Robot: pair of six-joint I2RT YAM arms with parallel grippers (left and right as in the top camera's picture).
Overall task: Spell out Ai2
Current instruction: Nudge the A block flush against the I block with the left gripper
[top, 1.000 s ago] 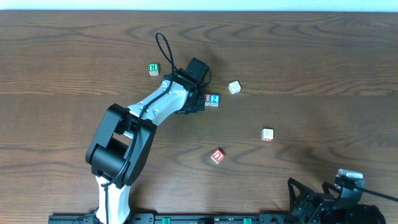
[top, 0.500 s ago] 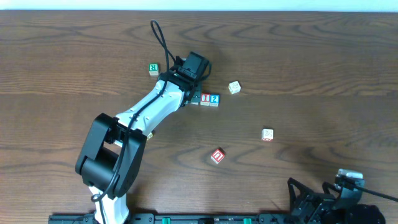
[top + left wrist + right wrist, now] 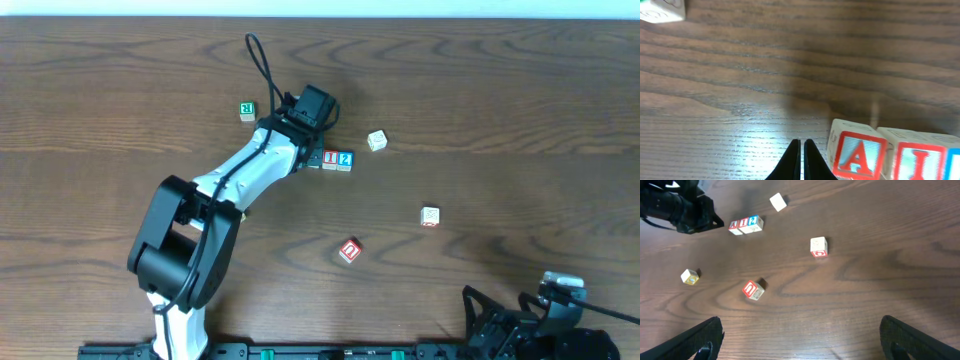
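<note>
Three wooden cubes stand in a row touching each other: the red "A" cube [image 3: 858, 152], the red "I" cube [image 3: 330, 159] and the blue "2" cube [image 3: 345, 159]. In the right wrist view they read A [image 3: 734, 227], I [image 3: 744, 225], 2 [image 3: 754, 222]. My left gripper [image 3: 802, 160] is shut and empty, just left of the "A" cube; in the overhead view [image 3: 309, 157] it covers most of that cube. The "I" cube [image 3: 917, 157] is right of the "A". My right gripper [image 3: 805, 340] is open and empty at the table's near right [image 3: 520, 320].
A green "R" cube [image 3: 247, 110] lies left of the left wrist. A pale cube [image 3: 377, 140] lies right of the row, another [image 3: 430, 216] further right and nearer. A red cube with a curved letter [image 3: 349, 251] lies in front. A pale cube [image 3: 662, 10] shows top left.
My left gripper has risen off the cubes, so the "I" cube now shows beside the "2". The left arm's elbow has shifted. The right arm has not moved.
</note>
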